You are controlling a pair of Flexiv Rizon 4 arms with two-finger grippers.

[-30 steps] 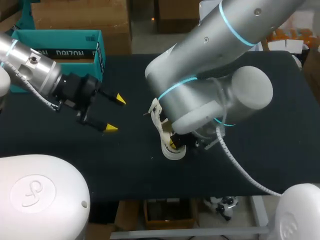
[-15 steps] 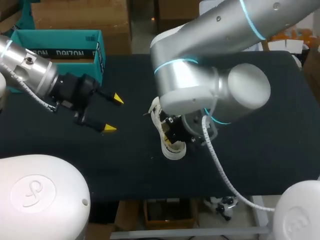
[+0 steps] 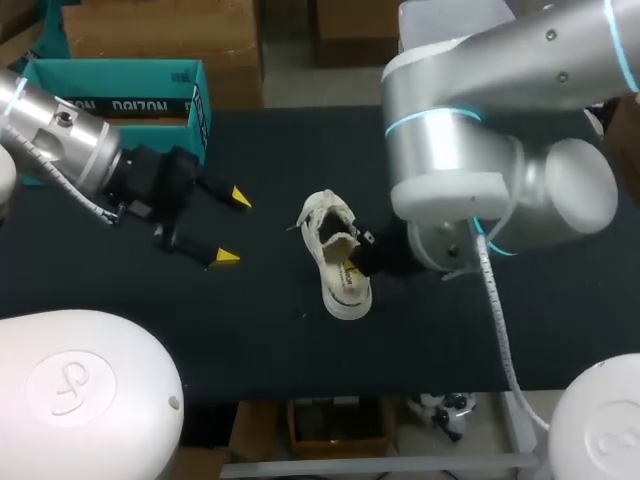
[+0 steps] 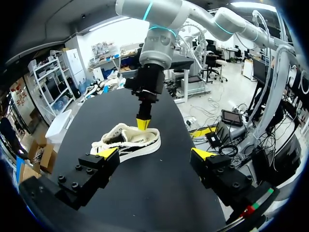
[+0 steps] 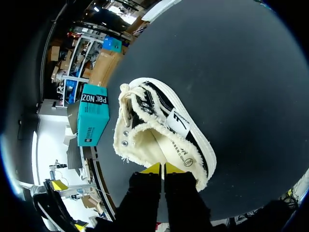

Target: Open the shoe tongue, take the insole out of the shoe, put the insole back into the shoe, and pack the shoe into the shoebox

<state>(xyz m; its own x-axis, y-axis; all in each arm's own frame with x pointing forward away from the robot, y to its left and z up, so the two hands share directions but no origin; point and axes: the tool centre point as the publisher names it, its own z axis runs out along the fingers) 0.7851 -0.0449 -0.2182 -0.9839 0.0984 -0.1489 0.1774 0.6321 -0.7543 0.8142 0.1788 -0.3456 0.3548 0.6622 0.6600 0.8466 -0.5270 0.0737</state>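
From overhead, the shoe (image 3: 338, 270) lies mid-surface (image 3: 260, 330), with the left claw (image 3: 231, 227) wide at its 9 o'clock and the shoebox (image 3: 110, 95) at 10. The right wrist view shows the right claw (image 5: 162, 168) narrow, pinching the insole (image 5: 174, 145).

- You are working in a robotics lab.
- Your silver left arm (image 3: 55, 135) and right arm (image 3: 480, 170) reach over a black table (image 3: 560, 320).
- A teal shoebox (image 3: 120, 92) sits at its far left edge.

Frayed canvas on a matt surface
I see the shoe (image 3: 338, 262) in cream canvas, rough and frayed at its rims, with a smooth rubber sole. The surface (image 3: 250, 340) is matt black, the shoebox (image 3: 110, 78) teal cardboard, and my right arm (image 3: 520, 60) satin metal.
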